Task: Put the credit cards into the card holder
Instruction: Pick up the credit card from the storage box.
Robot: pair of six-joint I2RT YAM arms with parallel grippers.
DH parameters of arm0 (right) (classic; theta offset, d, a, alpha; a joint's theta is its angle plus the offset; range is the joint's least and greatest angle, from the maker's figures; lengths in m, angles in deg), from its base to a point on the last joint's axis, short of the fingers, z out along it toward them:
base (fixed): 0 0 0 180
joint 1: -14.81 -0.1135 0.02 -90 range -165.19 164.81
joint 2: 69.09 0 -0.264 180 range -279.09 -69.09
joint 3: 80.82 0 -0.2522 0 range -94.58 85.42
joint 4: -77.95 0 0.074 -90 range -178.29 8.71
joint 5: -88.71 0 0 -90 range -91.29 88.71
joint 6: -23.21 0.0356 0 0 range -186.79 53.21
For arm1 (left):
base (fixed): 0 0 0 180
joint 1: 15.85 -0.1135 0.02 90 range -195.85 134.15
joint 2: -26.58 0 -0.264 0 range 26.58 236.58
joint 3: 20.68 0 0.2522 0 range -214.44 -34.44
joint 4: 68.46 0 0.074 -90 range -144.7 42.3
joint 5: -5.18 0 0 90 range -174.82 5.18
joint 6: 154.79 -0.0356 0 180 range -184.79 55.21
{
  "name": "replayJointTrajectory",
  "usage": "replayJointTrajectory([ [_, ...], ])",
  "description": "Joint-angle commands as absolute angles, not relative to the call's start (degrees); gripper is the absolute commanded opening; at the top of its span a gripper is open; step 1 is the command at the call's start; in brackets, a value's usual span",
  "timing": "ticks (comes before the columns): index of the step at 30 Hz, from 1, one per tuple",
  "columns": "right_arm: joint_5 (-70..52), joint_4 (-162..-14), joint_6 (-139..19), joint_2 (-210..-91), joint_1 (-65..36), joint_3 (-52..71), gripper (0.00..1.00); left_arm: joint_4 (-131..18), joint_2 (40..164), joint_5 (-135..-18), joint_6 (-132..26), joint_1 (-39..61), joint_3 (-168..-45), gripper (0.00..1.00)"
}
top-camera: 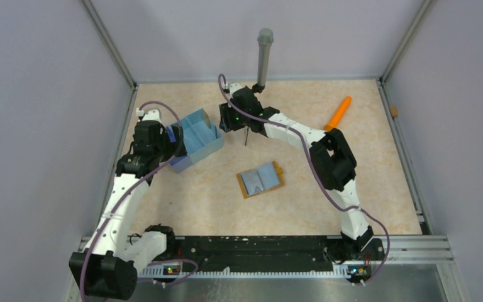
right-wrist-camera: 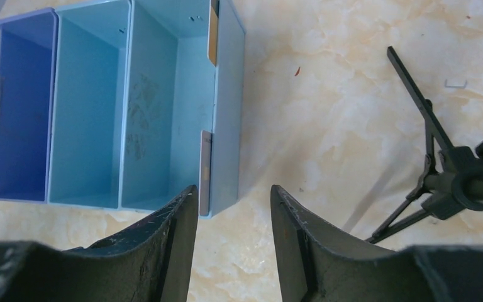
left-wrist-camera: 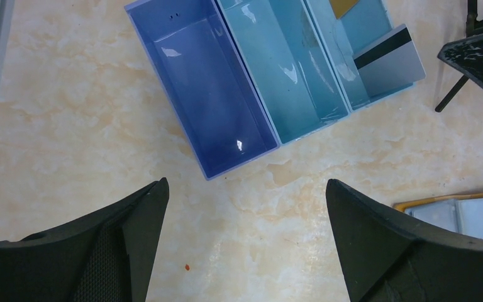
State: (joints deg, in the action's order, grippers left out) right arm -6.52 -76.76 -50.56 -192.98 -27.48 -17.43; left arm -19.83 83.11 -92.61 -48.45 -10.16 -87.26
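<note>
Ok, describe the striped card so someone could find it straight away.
In the overhead view, find the blue divided tray on the left. Go to its end compartment, farthest from the dark-blue one. The striped card stands there, grey with a dark band along one edge, unlike the orange-brown card nearby.

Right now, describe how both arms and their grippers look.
The left arm and right arm are built of white links joined by bulky black joints, with a mauve cable looping along each and small green lights at the bases. The left gripper and right gripper are matte black, each with two broad wedge-shaped fingers, the right one's scuffed pale.
</note>
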Motion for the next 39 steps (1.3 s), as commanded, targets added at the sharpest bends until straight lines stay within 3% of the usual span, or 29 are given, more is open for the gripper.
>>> replayJointTrajectory([
  [1, -6.08, -74.89, -52.12, -195.28, -29.06, -22.56, 0.45, -20.60, 83.07, -92.95, -49.24, -10.62, -87.01, 0.99],
  [10, -5.56, -74.14, -52.54, -196.59, -30.30, -23.66, 0.45, -20.60, 83.38, -91.70, -48.99, -10.93, -86.92, 0.99],
  [28, -4.63, -72.91, -53.07, -199.85, -31.21, -27.21, 0.18, -20.69, 83.71, -90.62, -48.80, -11.11, -86.83, 0.99],
  [35, -3.23, -73.09, -54.01, -198.83, -31.52, -27.67, 0.18, -20.78, 83.88, -90.11, -48.80, -11.11, -86.75, 0.99],
  [39, -2.65, -73.09, -54.56, -198.82, -31.67, -27.74, 0.03, -20.78, 83.97, -89.92, -48.80, -11.19, -86.74, 0.99],
])
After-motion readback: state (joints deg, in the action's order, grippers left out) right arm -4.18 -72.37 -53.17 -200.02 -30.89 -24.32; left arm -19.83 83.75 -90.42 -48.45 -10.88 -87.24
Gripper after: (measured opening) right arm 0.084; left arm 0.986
